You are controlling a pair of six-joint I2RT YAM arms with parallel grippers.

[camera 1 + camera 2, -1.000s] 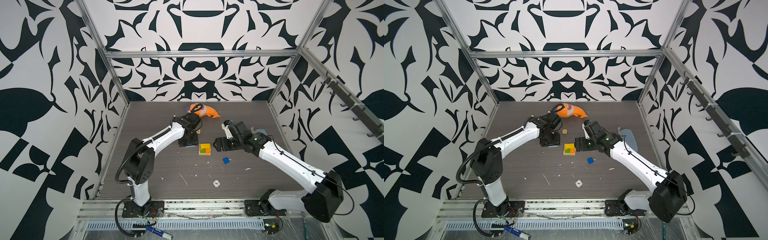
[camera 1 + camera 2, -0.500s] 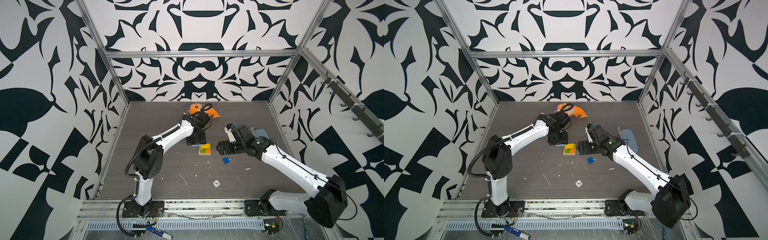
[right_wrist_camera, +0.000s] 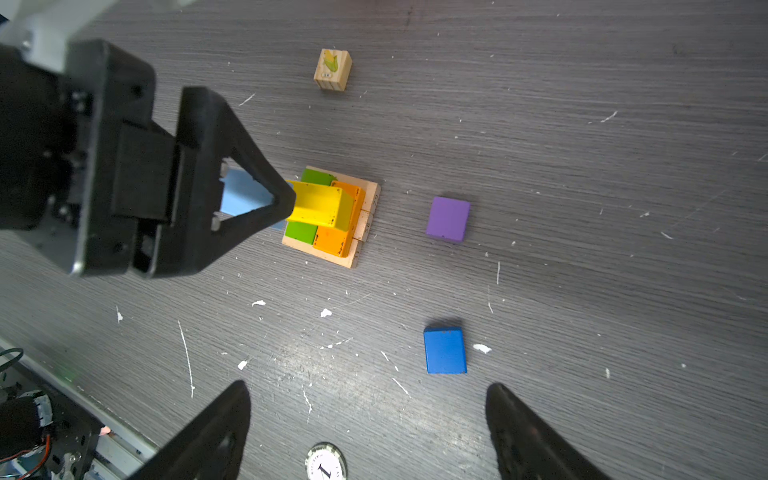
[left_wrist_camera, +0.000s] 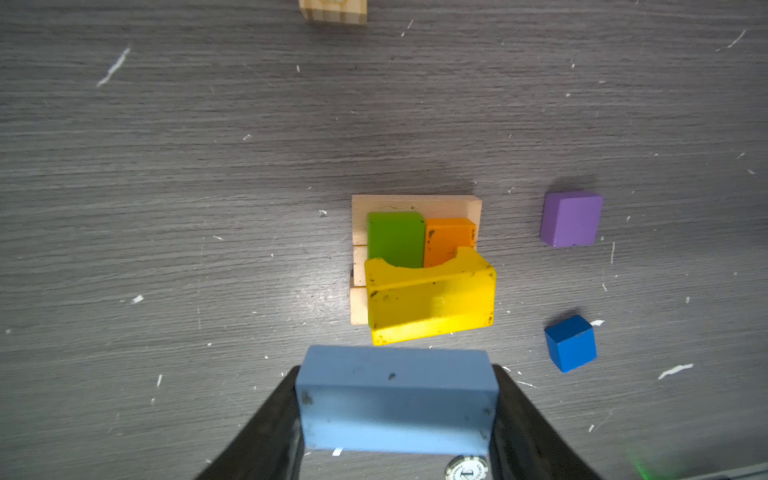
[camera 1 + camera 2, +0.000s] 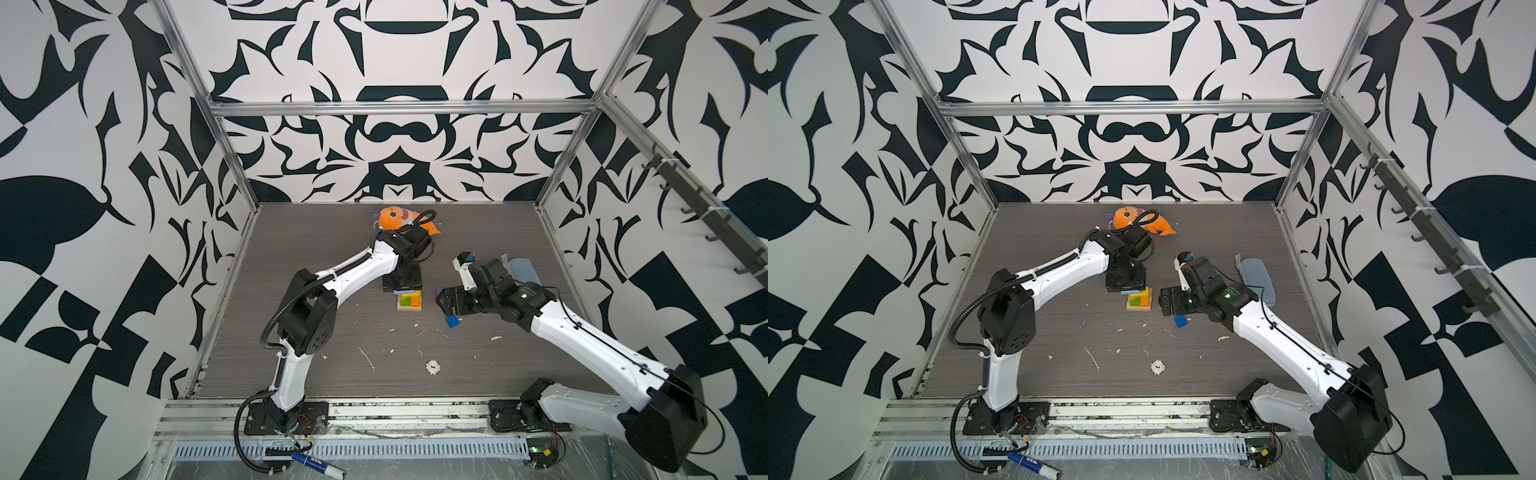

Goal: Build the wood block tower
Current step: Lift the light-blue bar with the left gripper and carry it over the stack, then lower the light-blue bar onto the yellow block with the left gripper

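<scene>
3 layers make up the wood block tower point(image 5: 409, 300) near the middle of the desk point(image 3: 582, 124): tan bars point(image 4: 415, 203) lie flat at the base, a green brick point(image 4: 395, 239) and an orange brick point(image 4: 449, 241) sit side by side on them, and a yellow brick point(image 4: 432, 303) with an arched notch lies across those 2, slightly askew. The left end effector point(image 4: 395, 368) is clenched on a light-blue brick point(image 4: 397, 399), held just beside the yellow brick; whether they touch I cannot tell. The right end effector point(image 3: 369, 385) is released, jaws wide and empty, over the desk near a blue cube point(image 3: 444, 351). A purple cube point(image 3: 448, 219) sits beside the tower, apart from it.
</scene>
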